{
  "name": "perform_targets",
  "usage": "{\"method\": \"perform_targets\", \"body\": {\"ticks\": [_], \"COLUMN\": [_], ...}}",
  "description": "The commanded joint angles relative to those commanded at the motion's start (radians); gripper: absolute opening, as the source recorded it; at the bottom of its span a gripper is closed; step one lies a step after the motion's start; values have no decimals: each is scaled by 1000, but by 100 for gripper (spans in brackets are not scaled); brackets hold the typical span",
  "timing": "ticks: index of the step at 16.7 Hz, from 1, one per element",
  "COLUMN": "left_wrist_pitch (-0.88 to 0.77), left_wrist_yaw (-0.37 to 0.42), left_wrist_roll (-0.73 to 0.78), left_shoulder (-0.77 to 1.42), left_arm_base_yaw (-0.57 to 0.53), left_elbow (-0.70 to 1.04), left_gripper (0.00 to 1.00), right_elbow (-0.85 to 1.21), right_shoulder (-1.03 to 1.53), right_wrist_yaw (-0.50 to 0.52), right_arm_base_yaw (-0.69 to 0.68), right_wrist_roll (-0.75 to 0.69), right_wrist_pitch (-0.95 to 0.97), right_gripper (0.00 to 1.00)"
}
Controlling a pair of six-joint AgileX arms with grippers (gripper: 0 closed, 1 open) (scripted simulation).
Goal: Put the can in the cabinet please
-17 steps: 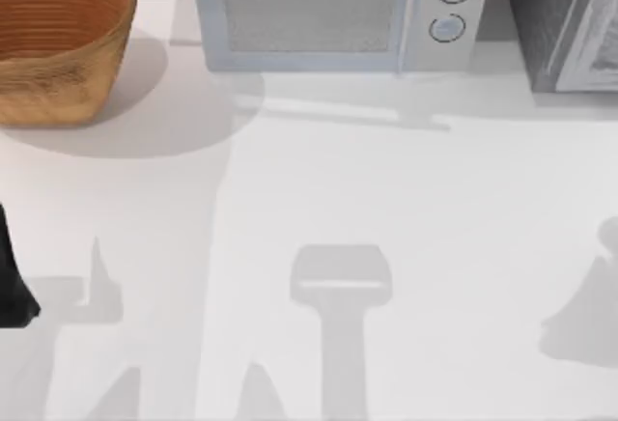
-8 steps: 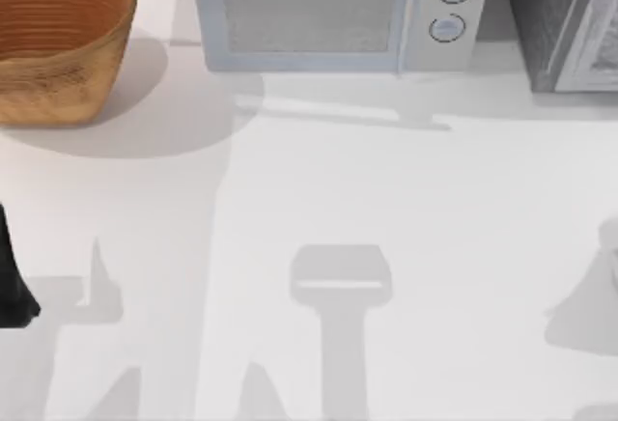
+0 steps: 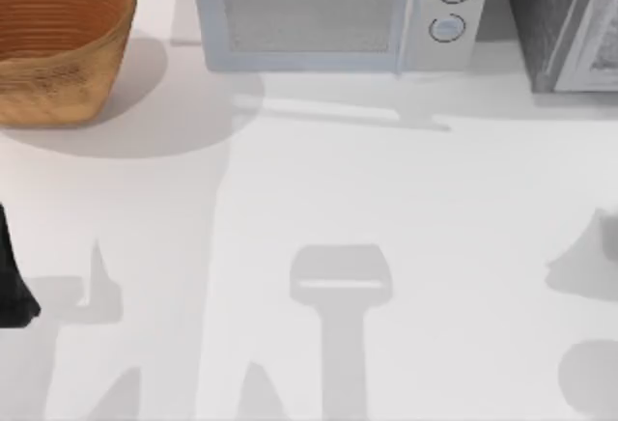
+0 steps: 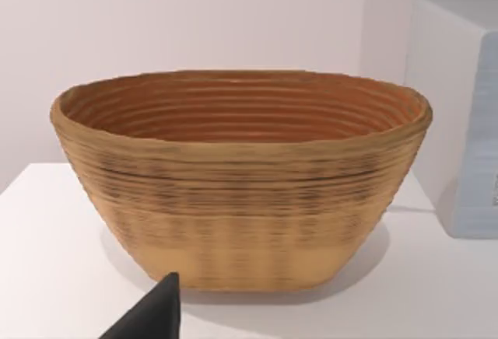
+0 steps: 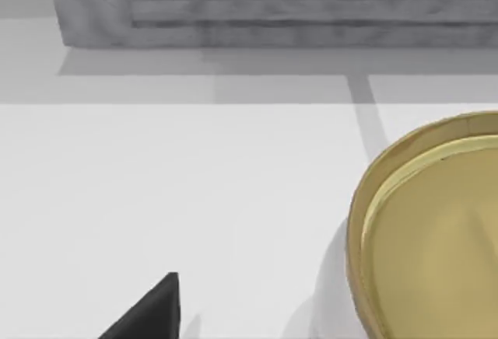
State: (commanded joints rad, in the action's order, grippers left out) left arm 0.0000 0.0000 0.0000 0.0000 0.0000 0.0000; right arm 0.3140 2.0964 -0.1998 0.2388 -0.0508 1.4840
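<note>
The can (image 5: 436, 238) stands on the table (image 3: 386, 199) in the right wrist view with its round gold end turned up toward the camera, so its long axis runs roughly vertical. A raised gold rim circles a flat gold lid, a sliver of pale side wall shows beneath the rim, and more than half of the can is cut off by the picture's edge. It is well apart from the cabinet (image 3: 555, 15), which sits at the table's far right corner, cropped so that 1 dark speckled side and part of the lighter door panel show; whether that door is shut cannot be told. The right gripper (image 5: 148, 316) hangs near the can without touching it, showing as 1 dark wedge, and whether it is released or clenched cannot be told. The left arm (image 3: 10, 281) is parked at the table's left edge. Its left gripper (image 4: 148, 319) faces the woven basket (image 3: 58, 44), and its grip likewise cannot be told. The basket's ribbed inner wall is in sight but its floor is hidden. Just beside the basket stands the microwave (image 3: 319, 15) with 2 round knobs.
</note>
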Motion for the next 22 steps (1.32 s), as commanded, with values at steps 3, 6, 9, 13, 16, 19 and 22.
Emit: {"method": "perform_targets", "body": {"ticks": [3,6,9,13,16,19,22], "left_wrist_pitch": [0,0,0,0,0,0,0], "left_wrist_yaw": [0,0,0,0,0,0,0], "left_wrist_roll": [0,0,0,0,0,0,0], "left_shoulder": [0,0,0,0,0,0,0], "left_arm_base_yaw": [0,0,0,0,0,0,0], "left_elbow": [0,0,0,0,0,0,0], "left_gripper": [100,100,100,100,100,100,100], "right_elbow": [0,0,0,0,0,0,0], "right_shoulder": [0,0,0,0,0,0,0], "right_wrist_yaw": [0,0,0,0,0,0,0], "right_arm_base_yaw": [0,0,0,0,0,0,0], "right_wrist_roll": [0,0,0,0,0,0,0], "right_wrist_pitch": [0,0,0,0,0,0,0], "right_gripper": [100,77,55,25,2,0,0]}}
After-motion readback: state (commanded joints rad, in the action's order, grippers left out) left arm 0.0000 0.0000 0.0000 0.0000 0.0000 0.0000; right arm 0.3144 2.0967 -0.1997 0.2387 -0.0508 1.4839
